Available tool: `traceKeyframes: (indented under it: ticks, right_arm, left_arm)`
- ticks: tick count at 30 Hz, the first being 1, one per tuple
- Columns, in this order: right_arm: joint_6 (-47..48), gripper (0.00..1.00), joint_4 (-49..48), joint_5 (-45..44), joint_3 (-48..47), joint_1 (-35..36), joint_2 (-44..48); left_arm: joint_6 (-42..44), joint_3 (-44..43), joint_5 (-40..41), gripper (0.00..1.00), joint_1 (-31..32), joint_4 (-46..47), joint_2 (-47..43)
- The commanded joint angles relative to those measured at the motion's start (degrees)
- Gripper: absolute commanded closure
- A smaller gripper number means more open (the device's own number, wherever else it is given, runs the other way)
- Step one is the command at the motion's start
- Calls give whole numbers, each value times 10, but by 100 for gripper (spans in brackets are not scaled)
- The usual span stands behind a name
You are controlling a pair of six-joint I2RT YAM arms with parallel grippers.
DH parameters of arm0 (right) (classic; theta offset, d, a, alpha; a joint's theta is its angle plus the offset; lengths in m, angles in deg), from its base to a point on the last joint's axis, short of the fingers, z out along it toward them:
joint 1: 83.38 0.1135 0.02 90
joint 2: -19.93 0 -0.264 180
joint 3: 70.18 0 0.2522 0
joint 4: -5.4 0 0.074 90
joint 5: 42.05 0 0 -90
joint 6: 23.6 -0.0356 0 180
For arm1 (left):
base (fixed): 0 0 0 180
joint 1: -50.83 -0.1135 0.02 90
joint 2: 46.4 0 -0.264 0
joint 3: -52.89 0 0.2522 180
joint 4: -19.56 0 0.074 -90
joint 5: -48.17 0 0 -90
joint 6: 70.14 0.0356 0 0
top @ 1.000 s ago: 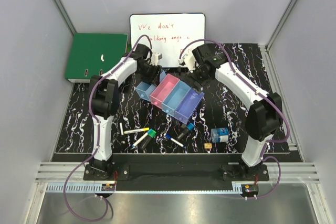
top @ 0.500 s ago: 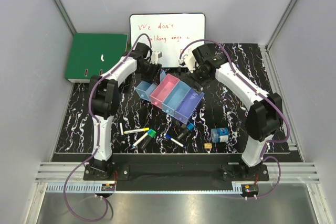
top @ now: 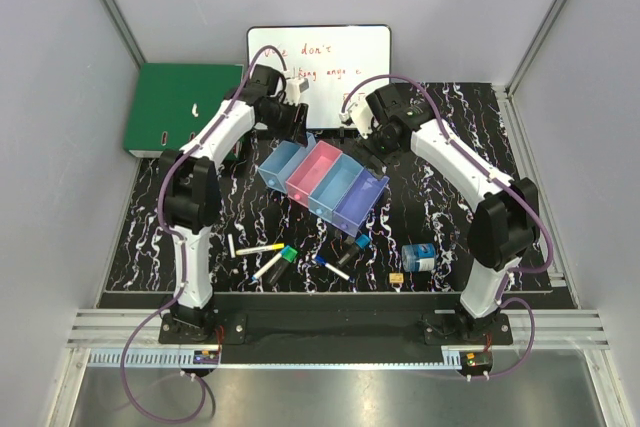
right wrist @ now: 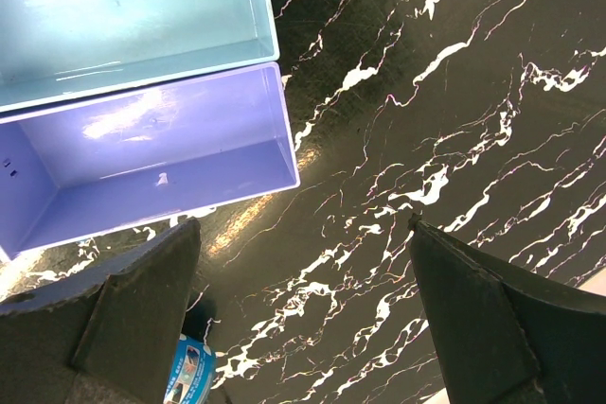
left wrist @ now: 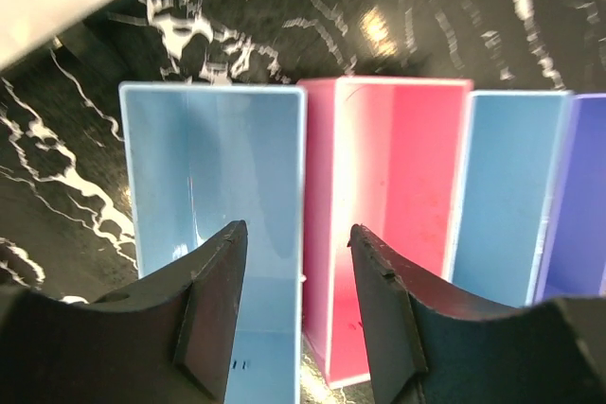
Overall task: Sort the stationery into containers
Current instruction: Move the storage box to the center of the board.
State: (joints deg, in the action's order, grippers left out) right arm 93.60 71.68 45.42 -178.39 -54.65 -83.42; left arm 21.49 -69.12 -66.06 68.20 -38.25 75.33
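The containers, four joined bins, lie slanted mid-mat: light blue (top: 280, 167), pink (top: 315, 175), light blue (top: 338, 188), purple (top: 360, 203). All look empty. My left gripper (top: 296, 124) hovers over their far end, jaws part open, holding nothing. In its wrist view the gripper (left wrist: 298, 234) lines up with the wall between the light blue bin (left wrist: 213, 167) and the pink bin (left wrist: 398, 177). My right gripper (top: 371, 143) is wide open over bare mat beside the purple bin (right wrist: 142, 149). The stationery lies near the front: yellow marker (top: 260, 248), green-capped marker (top: 288, 257), blue-white cylinder (top: 418, 257).
A whiteboard (top: 320, 62) leans at the back and a green binder (top: 182, 107) lies at the back left. More loose pens (top: 330, 266) and a tiny yellow piece (top: 396, 278) sit near the front edge. The cylinder's (right wrist: 189, 371) end shows by my right finger.
My left arm has lifted and drawn back toward the whiteboard, away from the bins' far end. The right arm and the bins have not moved.
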Motion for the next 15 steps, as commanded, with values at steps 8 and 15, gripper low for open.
traceKeyframes:
  ticks: [8, 15]
  right_arm:
    - [4, 0, -13, -11, -4, 11, 32]
    - [5, 0, -14, -13, -9, 12, 31]
  left_arm:
    - [14, -2, -13, 48, 4, 9, -13]
    - [16, 1, -35, 28, 6, 9, 1]
